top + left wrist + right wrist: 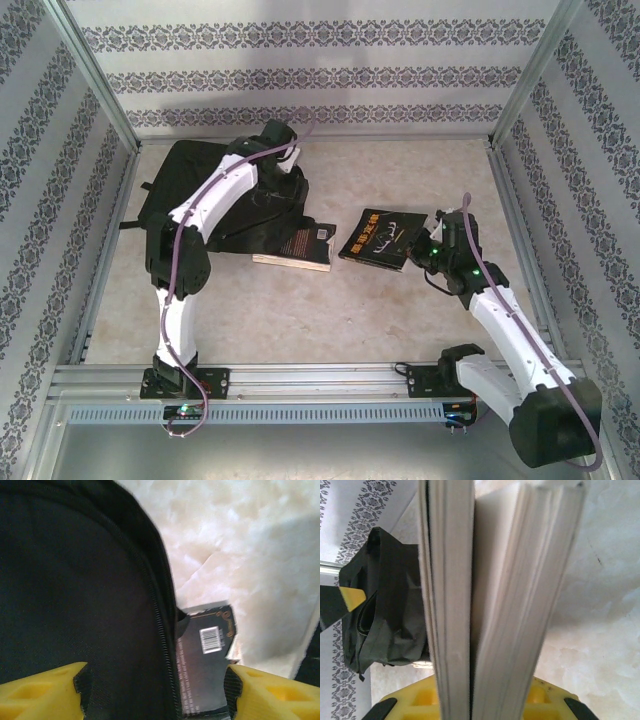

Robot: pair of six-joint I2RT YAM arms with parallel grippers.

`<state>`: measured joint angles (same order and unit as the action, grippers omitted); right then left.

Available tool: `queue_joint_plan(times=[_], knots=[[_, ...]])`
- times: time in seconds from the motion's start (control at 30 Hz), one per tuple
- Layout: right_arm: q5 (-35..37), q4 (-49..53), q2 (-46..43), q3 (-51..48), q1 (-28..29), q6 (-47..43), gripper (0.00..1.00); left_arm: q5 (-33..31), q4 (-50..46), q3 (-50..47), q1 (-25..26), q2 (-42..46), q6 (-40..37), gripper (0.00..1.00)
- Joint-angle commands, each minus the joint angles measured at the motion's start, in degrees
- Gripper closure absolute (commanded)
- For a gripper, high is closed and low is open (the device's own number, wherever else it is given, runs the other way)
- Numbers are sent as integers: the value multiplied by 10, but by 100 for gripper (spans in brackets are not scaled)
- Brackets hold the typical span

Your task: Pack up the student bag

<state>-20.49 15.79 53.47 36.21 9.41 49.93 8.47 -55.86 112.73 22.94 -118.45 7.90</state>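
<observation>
The student bag [185,190] is a big black backpack lying at the table's far left. My left gripper [288,165] hovers over its right edge. In the left wrist view it [156,672] is open, its yellow fingers [40,690] spread above the bag's zipper [160,620] and a black book with a barcode [210,655]. That book [297,246] lies half tucked under the bag's edge. My right gripper [428,248] is shut on a second black-covered book [383,238] at mid-table. The page edges [490,595] of this book stand between its fingers, with the bag [385,605] behind.
Aluminium rails run along the left side [105,250], right side [525,240] and front [320,378] of the marbled table [300,320]. Patterned walls [310,75] close in the back and sides. Bare tabletop lies between the two books and the front rail.
</observation>
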Motion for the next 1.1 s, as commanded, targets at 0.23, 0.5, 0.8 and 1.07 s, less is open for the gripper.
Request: queue_joint_plan(times=[0.23, 0.5, 0.8, 1.07], knots=[[-81, -90, 30, -6, -20, 1, 100, -24, -58, 26, 5, -21, -40, 47], [-90, -100, 43, -3, -24, 3, 100, -23, -67, 35, 3, -39, -30, 67], [-88, -86, 30, 12, -25, 5, 100, -21, -53, 19, -2, -1, -19, 100], [-91, -91, 40, 74, 8, 1, 100, -60, 11, -26, -10, 146, 29, 100]])
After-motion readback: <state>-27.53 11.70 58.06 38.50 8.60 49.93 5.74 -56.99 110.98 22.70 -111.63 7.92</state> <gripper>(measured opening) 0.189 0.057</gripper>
